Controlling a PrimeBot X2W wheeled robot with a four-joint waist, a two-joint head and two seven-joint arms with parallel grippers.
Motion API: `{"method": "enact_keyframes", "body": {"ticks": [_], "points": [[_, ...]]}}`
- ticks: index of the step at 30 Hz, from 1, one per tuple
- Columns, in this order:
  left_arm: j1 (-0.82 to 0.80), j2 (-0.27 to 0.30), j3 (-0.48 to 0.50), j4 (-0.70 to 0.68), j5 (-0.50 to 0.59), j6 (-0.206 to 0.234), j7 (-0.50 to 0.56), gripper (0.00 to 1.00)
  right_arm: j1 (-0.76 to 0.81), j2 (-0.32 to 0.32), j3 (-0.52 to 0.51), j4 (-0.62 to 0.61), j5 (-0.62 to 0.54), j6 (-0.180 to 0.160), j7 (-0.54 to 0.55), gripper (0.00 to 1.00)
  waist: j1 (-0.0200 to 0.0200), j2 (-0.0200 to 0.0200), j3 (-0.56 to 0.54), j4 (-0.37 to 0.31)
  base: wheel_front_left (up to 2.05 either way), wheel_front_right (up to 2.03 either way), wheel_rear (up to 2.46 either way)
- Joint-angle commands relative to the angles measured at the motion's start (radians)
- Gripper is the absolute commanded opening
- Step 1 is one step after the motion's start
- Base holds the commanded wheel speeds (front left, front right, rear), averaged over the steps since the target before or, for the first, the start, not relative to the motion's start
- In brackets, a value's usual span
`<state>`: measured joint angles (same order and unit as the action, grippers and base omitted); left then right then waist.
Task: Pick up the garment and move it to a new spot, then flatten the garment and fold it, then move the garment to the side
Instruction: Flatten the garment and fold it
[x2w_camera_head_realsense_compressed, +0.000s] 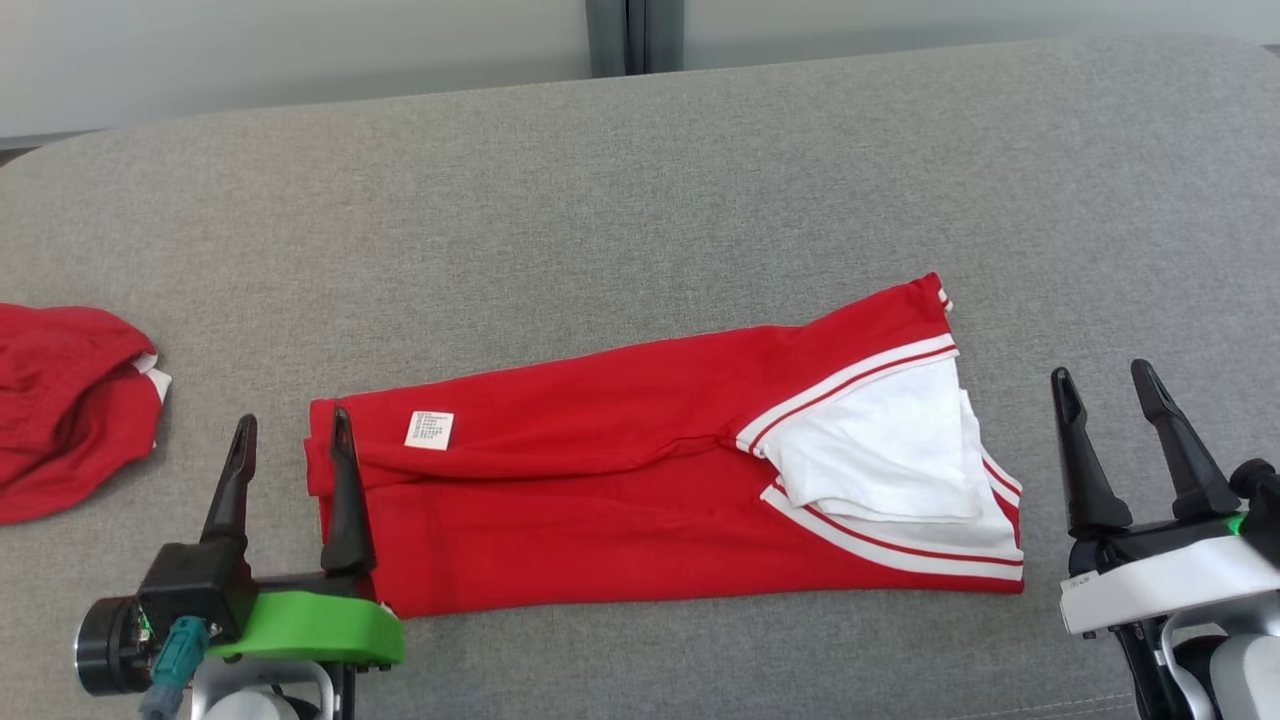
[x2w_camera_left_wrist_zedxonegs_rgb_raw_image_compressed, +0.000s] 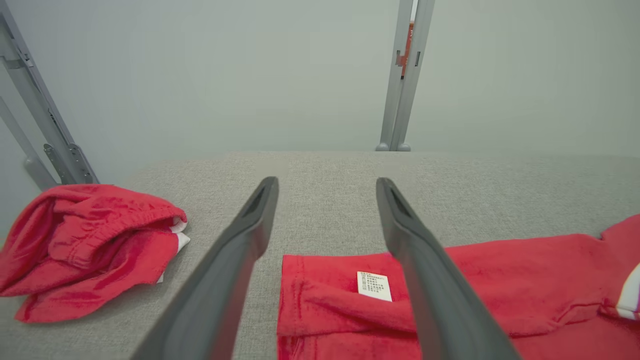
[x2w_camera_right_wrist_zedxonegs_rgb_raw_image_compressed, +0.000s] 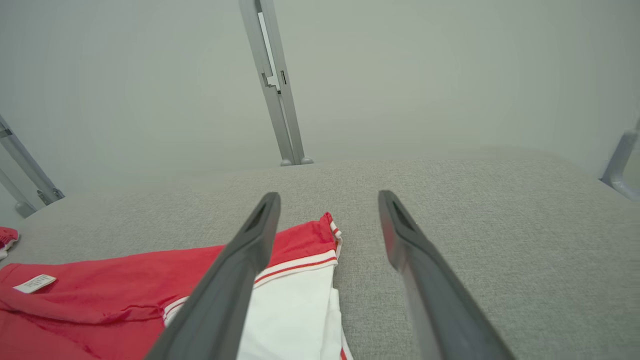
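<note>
A red garment (x2w_camera_head_realsense_compressed: 620, 480) with white panels and red-and-white striped trim lies flat and folded lengthwise across the grey surface; a small white label (x2w_camera_head_realsense_compressed: 429, 430) sits near its left end. My left gripper (x2w_camera_head_realsense_compressed: 290, 430) stands open at the garment's left edge, its right finger over the cloth edge and nothing held. In the left wrist view the garment (x2w_camera_left_wrist_zedxonegs_rgb_raw_image_compressed: 475, 290) and label (x2w_camera_left_wrist_zedxonegs_rgb_raw_image_compressed: 374, 286) lie between and right of the fingers. My right gripper (x2w_camera_head_realsense_compressed: 1108, 385) is open just right of the white end, apart from it. The right wrist view shows the garment (x2w_camera_right_wrist_zedxonegs_rgb_raw_image_compressed: 150, 290) below left.
A second red garment (x2w_camera_head_realsense_compressed: 70, 405) lies crumpled at the far left of the grey padded table (x2w_camera_head_realsense_compressed: 640, 180), also seen as a bundle (x2w_camera_left_wrist_zedxonegs_rgb_raw_image_compressed: 85, 245) in the left wrist view. Grey metal posts (x2w_camera_left_wrist_zedxonegs_rgb_raw_image_compressed: 405, 75) stand behind the table's far edge against a pale wall.
</note>
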<state>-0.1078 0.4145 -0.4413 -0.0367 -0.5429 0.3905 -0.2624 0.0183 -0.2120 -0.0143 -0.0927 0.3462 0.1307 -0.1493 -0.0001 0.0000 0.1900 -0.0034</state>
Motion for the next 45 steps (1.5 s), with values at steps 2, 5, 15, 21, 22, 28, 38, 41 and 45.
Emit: {"method": "enact_keyframes", "body": {"ticks": [2,5,15,21,22,28,38,41,45], "points": [[0.032,-0.013,0.007,-0.003,0.023,0.000,-0.003,1.00,0.017,0.005,-0.003,-0.009,-0.017,0.000,0.011,1.00,0.0001,0.0000,-0.009,0.001,0.00,0.00,0.00],[0.045,-0.026,0.016,0.006,0.033,-0.012,-0.003,1.00,0.018,0.008,-0.005,-0.013,-0.024,0.000,0.020,1.00,0.0001,0.0000,-0.012,0.006,0.00,0.00,0.00],[0.001,-0.061,0.039,0.025,0.078,-0.056,-0.003,1.00,-0.004,-0.020,-0.019,0.015,-0.028,0.000,0.047,1.00,0.0001,0.0000,0.019,0.040,0.00,0.00,0.00],[-0.052,-0.101,0.046,0.032,0.109,-0.089,-0.003,1.00,-0.047,-0.060,0.010,0.164,0.002,0.000,0.050,1.00,0.0001,0.0000,0.073,0.089,0.00,0.00,0.00],[-0.058,-0.108,0.047,0.034,0.114,-0.094,-0.003,1.00,-0.055,-0.063,0.021,0.193,0.008,0.000,0.047,1.00,0.0001,0.0000,0.078,0.096,0.00,0.00,0.00],[-0.081,-0.148,0.070,0.043,0.151,-0.124,-0.003,1.00,-0.129,-0.079,0.093,0.392,0.058,0.000,0.025,1.00,0.0001,0.0000,0.103,0.125,0.00,0.00,0.00],[-0.065,-0.188,0.114,0.059,0.197,-0.164,-0.003,1.00,-0.184,-0.106,0.244,0.532,0.180,0.000,0.035,0.00,0.0001,0.0000,0.098,0.135,0.00,0.00,0.00],[-0.052,-0.197,0.129,0.060,0.206,-0.170,-0.003,1.00,-0.183,-0.132,0.254,0.517,0.198,0.000,0.004,0.00,0.0001,0.0000,0.088,0.126,0.00,0.00,0.00],[-0.044,-0.206,0.143,0.063,0.214,-0.185,-0.003,1.00,-0.169,-0.161,0.232,0.507,0.219,-0.001,-0.024,0.00,0.0001,0.0000,0.077,0.112,0.00,0.00,0.00]]}}
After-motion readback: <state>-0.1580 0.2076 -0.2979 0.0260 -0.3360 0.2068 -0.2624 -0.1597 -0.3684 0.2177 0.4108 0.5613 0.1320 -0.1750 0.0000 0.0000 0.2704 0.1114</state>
